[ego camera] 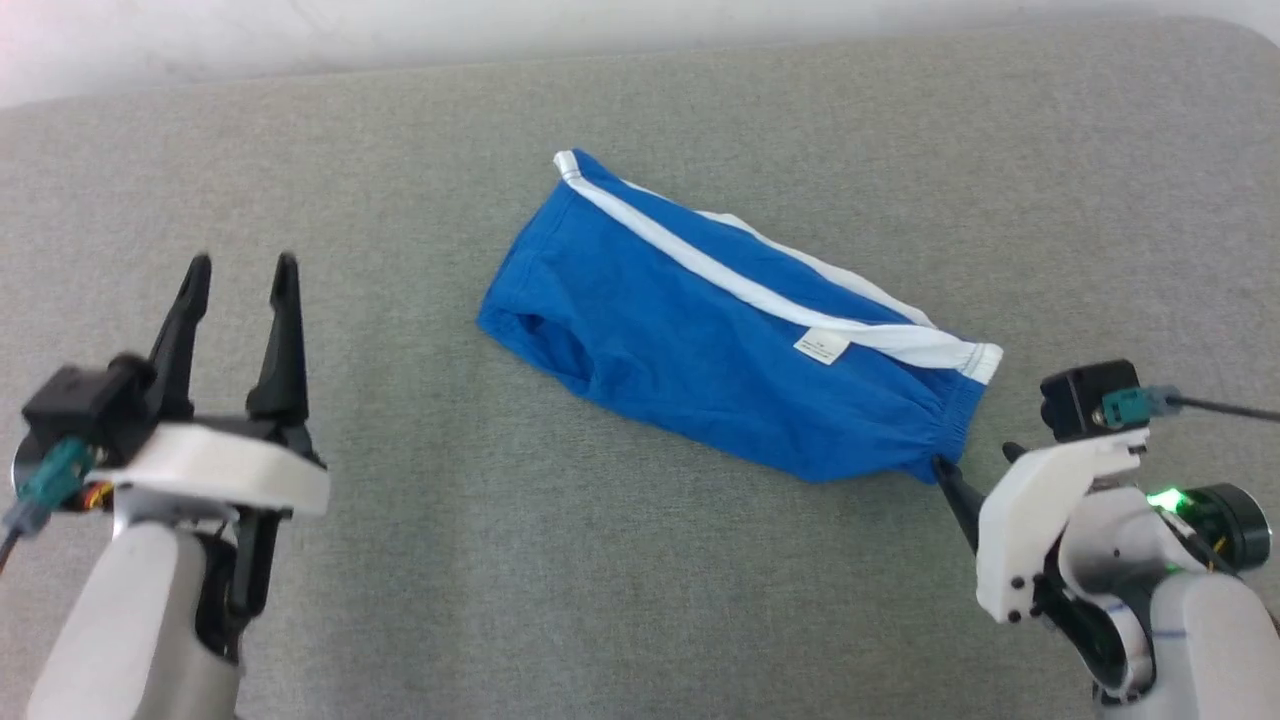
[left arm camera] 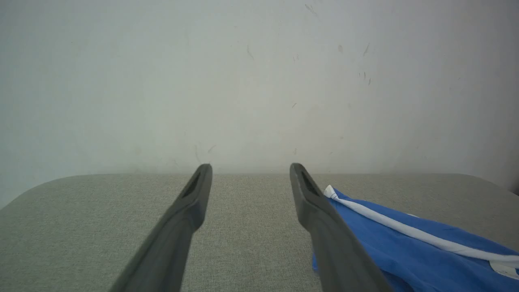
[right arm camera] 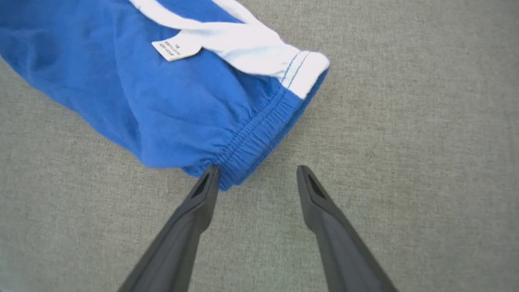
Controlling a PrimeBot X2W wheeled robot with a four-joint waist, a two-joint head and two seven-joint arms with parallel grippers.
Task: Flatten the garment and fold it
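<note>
Shorts (ego camera: pixel 700 340) lie mid counter (ego camera: pixel 430 560) on the grey cloth top, set diagonal: hem end (ego camera: pixel 567 160) far-left, waistband (ego camera: pixel 955 405) near-right. They look doubled leg over leg. White stripe (ego camera: pixel 720 280) runs along the far edge, label (ego camera: pixel 822 346) faces up. Some puff at the near-left edge, so prob not fully flat.

Step in hand, my read: set up grips for the cross fold, waistband over to hem.
- Press out the near-left puff first, else the crease sets crooked.
- Right tool (right arm camera: pixel 258 168) should shift so the waistband corner sits btwn its fingers, not beside one.
- Pinch both layers on the elastic, w/o dragging the cloth.
- Left tool (ego camera: pixel 243 262) should take or pin the far side so the layers don't slide.
- Carry low, match the stripe edges.

Pose:
- Right tool is spread wide and empty, angled down at the counter, forearm in from near-right. One fingertip is at the waistband's near corner, touching or just shy, can't tell. The other finger is over bare cloth top.
- Left tool is also spread wide and empty, well left of the shorts, fingers pointing far toward the pale wall (left arm camera: pixel 259 81). In its wrist view the shorts sit right of its right finger.
</note>
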